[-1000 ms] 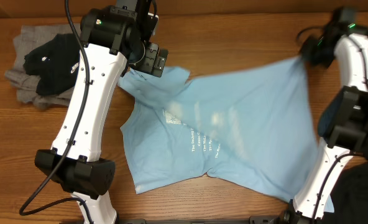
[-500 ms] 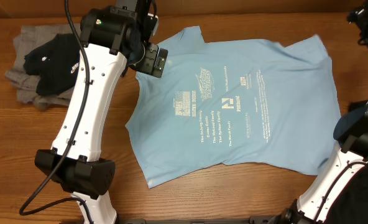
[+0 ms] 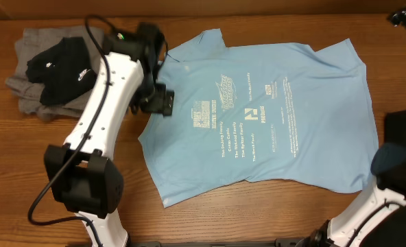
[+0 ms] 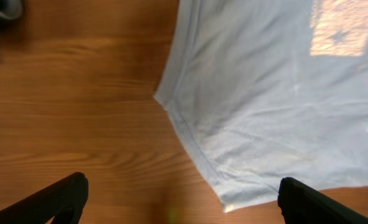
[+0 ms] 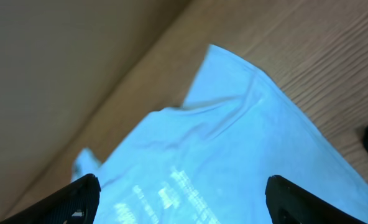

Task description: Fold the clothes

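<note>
Blue T-shirt (image 3: 306, 137) lies flat; I judge it soft, light, limp, best pinched at hem corners. Left gripper (image 4: 183, 202) and right gripper (image 5: 181, 199): fingers apart, empty.

Light falls evenly from above in the overhead view, warm on the wooden table (image 3: 210, 219), with no glare. The left arm (image 3: 110, 96) throws only a soft shadow close beside it. The blue T-shirt (image 3: 285, 116) is sharp, though its print is too small to read; the black garment (image 3: 59, 65) loses its detail in darkness. The left wrist view is slightly soft, with a grey blur in its top left corner and a warm bright patch on the cloth at top right. The left gripper (image 4: 181, 199) and right gripper (image 5: 184, 199) show as dark, unlit shapes in the lower corners. The right wrist view is soft too, the cloth vivid blue.
</note>
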You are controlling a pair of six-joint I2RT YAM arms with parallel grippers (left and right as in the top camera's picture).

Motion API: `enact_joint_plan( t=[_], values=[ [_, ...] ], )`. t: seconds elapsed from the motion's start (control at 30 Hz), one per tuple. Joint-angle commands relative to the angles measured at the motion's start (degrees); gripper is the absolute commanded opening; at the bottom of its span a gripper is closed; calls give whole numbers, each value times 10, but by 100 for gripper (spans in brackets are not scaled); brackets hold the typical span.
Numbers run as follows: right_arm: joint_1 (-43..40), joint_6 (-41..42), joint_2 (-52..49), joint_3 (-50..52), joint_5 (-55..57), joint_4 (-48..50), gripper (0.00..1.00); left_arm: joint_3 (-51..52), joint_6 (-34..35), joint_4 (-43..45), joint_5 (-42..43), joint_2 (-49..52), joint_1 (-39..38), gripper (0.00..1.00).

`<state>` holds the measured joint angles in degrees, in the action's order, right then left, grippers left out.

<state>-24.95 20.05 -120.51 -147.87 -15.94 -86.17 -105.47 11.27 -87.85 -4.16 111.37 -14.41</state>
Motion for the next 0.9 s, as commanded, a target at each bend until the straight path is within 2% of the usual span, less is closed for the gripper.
enact_joint_plan(
  t=[0.0,0.2,0.4,0.5,0.57,0.63,0.67,0.8,0.87],
  values=[
    [2,-8,43,-15,-13,-25,90,117,60,37,38,0,1,98],
    [2,-8,47,-14,-13,-54,90,279,87,151,67,0,3,85],
    [2,-8,47,-14,-13,-55,91,374,96,269,80,0,3,75],
    [2,-8,47,-14,-13,-55,91,410,111,315,80,0,3,58],
    [2,-8,47,-14,-13,-55,91,428,118,335,80,0,3,38],
    [2,-8,47,-14,-13,-55,91,437,129,337,68,0,4,11],
    [2,-8,47,-14,-13,-55,91,437,142,328,52,0,6,4],
    [2,-8,47,-13,-11,-58,91,433,207,264,-58,-3,44,4],
    [2,-7,47,-10,-11,-59,92,430,214,239,-103,-4,84,4]
  ],
)
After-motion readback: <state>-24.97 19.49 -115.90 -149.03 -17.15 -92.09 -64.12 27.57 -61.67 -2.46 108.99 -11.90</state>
